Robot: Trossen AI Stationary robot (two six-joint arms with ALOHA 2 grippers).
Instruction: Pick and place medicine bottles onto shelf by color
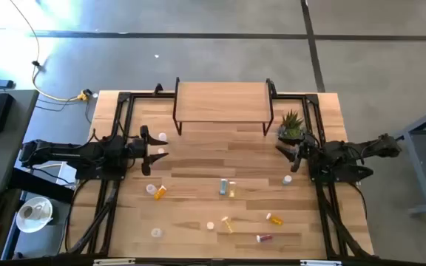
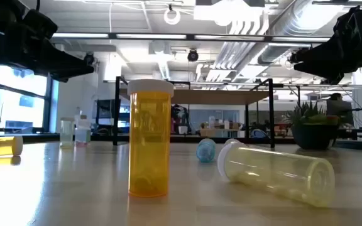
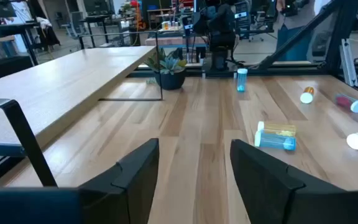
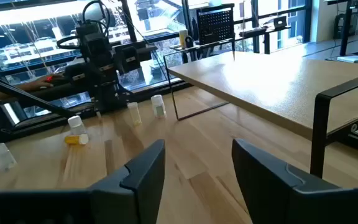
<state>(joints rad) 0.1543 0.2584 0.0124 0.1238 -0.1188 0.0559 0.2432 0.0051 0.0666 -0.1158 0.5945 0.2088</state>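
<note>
While both dark two-finger grippers, left gripper and right gripper, hover with fingers spread and empty, the small capped medicine bottles stand and lie scattered, some close beside the bare light-wood, black-legged shelf. Lying ones could roll away when nudged.

Bare shelf top (plant beside)

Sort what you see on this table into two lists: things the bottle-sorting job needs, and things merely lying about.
Needed: medicine bottles, shelf, left gripper, right gripper, both open and empty.
Lying about: potted plant.
</note>
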